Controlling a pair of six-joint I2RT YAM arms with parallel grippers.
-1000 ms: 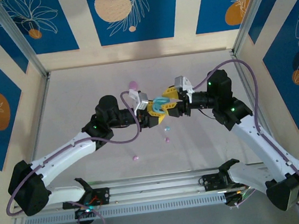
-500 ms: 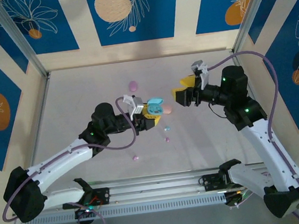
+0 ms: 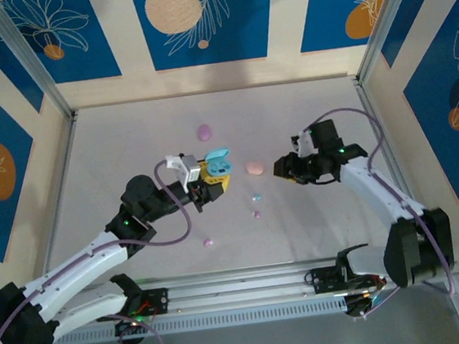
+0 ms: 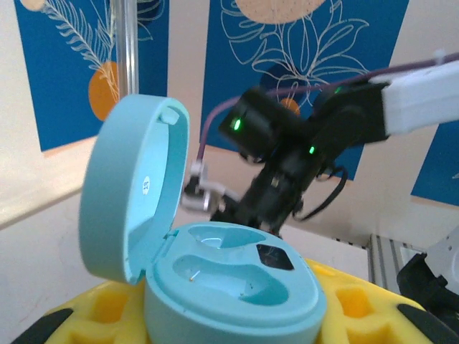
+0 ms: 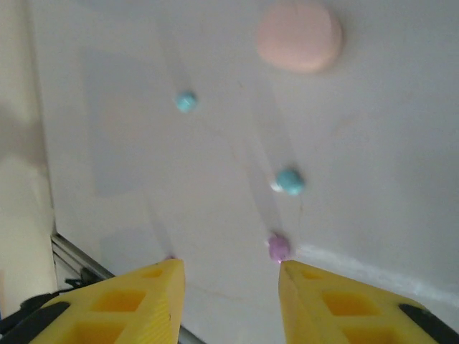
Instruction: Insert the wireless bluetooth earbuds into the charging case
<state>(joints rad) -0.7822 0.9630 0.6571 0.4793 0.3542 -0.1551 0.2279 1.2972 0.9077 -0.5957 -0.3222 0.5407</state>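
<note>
My left gripper (image 3: 208, 181) is shut on a light blue charging case (image 3: 217, 162), held up above the table with its lid open. From the left wrist, the case (image 4: 237, 287) sits between the yellow fingers (image 4: 358, 309). Its lid (image 4: 133, 190) stands up at the left and both wells hold nothing. My right gripper (image 3: 282, 168) is low over the table and open, with nothing between its fingertips (image 5: 168, 276). Ahead of it lie two blue earbuds (image 5: 289, 180) (image 5: 186, 101) and a purple one (image 5: 278, 247). The top view shows a blue bud (image 3: 256, 197), a purple one (image 3: 256, 213) and a pinkish one (image 3: 207, 242).
A pink oval case (image 3: 254, 168) (image 5: 299, 36) lies shut on the table just left of my right gripper. A purple oval case (image 3: 204, 131) lies farther back. The right arm (image 4: 287, 165) is seen beyond the held case. Metal rails (image 3: 242, 290) run along the near edge.
The two grippers, together at the blue case a second ago, have parted. The left arm drew back left with the case, lid now up. The right gripper swung right and down near the pink case.
</note>
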